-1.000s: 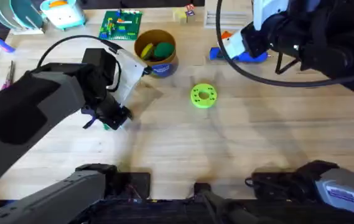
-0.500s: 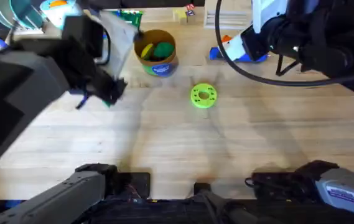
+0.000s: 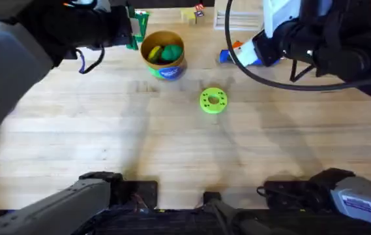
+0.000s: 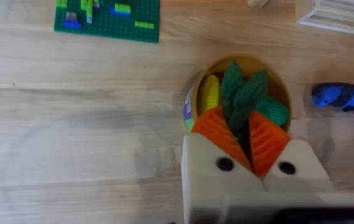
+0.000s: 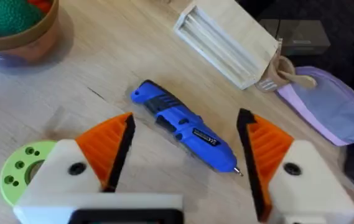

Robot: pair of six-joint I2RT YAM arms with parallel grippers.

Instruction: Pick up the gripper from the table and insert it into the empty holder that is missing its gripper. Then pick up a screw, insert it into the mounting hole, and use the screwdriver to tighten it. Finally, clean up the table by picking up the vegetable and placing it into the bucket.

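Observation:
My left gripper [image 4: 244, 124] is shut on the dark-green vegetable [image 4: 242, 90], whose leafy end sticks out past the orange pads. It hangs over the rim of the tan bucket [image 4: 195, 87], which holds a yellow toy [image 4: 209, 93] and a rounded green toy [image 4: 275, 112]. From overhead, the left gripper [image 3: 128, 31] sits just left of the bucket [image 3: 163, 53]. My right gripper [image 5: 186, 121] is open above the blue screwdriver [image 5: 186, 132], which lies flat on the table at the back right [image 3: 227, 56]. The loose gripper, holder and screw are out of view.
A lime-green holed disc [image 3: 212, 100] lies mid-table in front of the bucket. A green brick plate [image 4: 107, 15] and a slatted wooden box [image 5: 226, 43] sit at the back edge. A purple bag [image 5: 326, 106] lies beyond the box.
My left arm rose from the table's left-middle and swung back and right to the bucket, carrying the vegetable. The right arm stayed put.

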